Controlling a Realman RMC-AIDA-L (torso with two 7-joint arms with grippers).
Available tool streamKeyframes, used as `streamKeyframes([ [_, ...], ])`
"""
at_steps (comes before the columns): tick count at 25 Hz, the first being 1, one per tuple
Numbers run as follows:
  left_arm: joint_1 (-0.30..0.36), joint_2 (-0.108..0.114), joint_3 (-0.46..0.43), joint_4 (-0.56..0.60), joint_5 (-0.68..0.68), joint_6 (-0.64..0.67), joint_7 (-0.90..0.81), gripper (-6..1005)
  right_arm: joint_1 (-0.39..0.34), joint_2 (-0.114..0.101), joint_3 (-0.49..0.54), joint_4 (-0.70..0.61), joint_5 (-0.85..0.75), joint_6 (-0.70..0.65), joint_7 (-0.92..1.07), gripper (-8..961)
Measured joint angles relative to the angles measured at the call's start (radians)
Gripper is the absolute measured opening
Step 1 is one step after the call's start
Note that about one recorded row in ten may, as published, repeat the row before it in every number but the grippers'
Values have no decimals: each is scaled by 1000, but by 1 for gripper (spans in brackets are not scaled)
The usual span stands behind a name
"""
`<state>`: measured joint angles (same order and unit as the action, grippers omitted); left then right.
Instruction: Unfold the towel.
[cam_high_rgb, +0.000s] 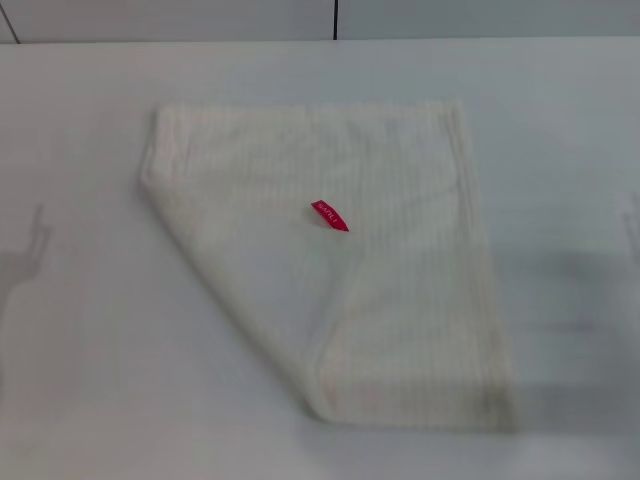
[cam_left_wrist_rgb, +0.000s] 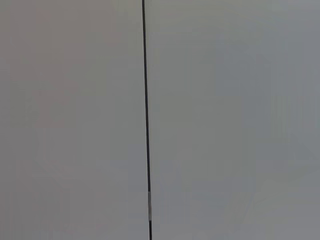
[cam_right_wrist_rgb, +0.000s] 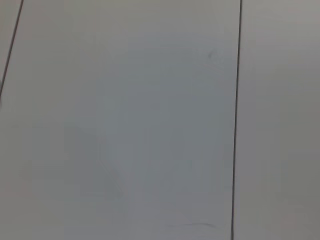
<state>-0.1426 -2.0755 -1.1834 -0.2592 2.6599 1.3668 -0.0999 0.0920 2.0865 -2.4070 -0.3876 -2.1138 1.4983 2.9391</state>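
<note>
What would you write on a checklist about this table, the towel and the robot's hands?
Surface: pale table, plain and flat.
Job's things: towel lies flat, one corner folded diagonally across it; red-pink tag shows near the middle.
Clutter: nothing seen.
Grippers: neither in view; only faint shadows at the table's left and right edges.
Cables: nothing seen.
Surroundings: grey wall panels with a dark seam behind the table; both wrist views show only panels and seams.
</note>
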Motion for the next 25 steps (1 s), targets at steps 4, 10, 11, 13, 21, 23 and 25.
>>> streamKeyframes([
  [4,-1,0,7,0,0,0,3,763,1,0,-11,-7,-1,0,0,674],
  [10,-6,3,49,0,2,3,13,761,6,-2,-24,-32,-1,-13,0,643],
  [11,-9,4,54,-2,2,3,14,761,8,-4,-25,-49,-2,-27,0,638],
  [13,-9,4,54,-2,2,3,14,760,16,-11,-25,-99,-14,-82,0,628],
  [21,39,37,46,-371,53,-286,149,757,27,-92,102,-603,-72,-713,-247,587],
  [23,67,60,36,-525,91,-468,151,758,12,-93,204,-746,-83,-930,-292,576],
  [25,93,84,19,-710,129,-701,141,760,7,-84,309,-850,-90,-1135,-317,566],
])
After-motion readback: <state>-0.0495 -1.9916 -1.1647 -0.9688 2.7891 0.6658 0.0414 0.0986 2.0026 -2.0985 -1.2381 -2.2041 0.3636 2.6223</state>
